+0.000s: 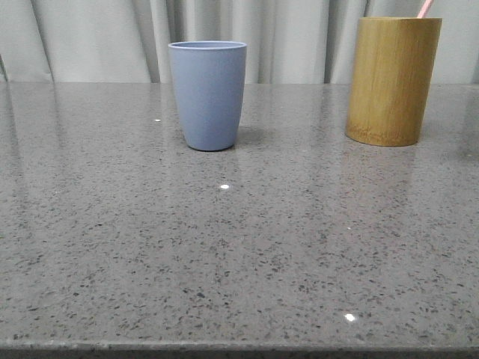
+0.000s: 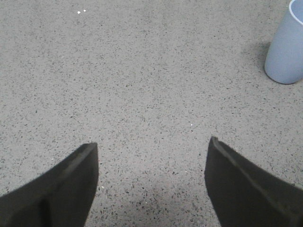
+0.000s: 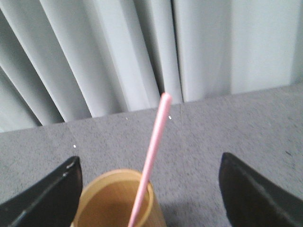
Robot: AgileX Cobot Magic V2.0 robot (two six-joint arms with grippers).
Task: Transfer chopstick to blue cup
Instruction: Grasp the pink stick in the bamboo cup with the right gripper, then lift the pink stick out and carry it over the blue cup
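Note:
The blue cup (image 1: 208, 93) stands upright at the table's back middle; it also shows in the left wrist view (image 2: 285, 47). A pale pink chopstick (image 3: 150, 163) stands leaning in the tan bamboo holder (image 3: 118, 201); in the front view only its tip (image 1: 425, 7) pokes above the holder (image 1: 391, 78) at the back right. My right gripper (image 3: 149, 163) is open above the holder, its fingers on either side of the chopstick without touching it. My left gripper (image 2: 152, 144) is open and empty over bare table, to the left of the cup. Neither gripper shows in the front view.
The grey speckled table (image 1: 239, 247) runs back to a pale pleated curtain (image 1: 112, 37). The table's front edge lies along the bottom of the front view.

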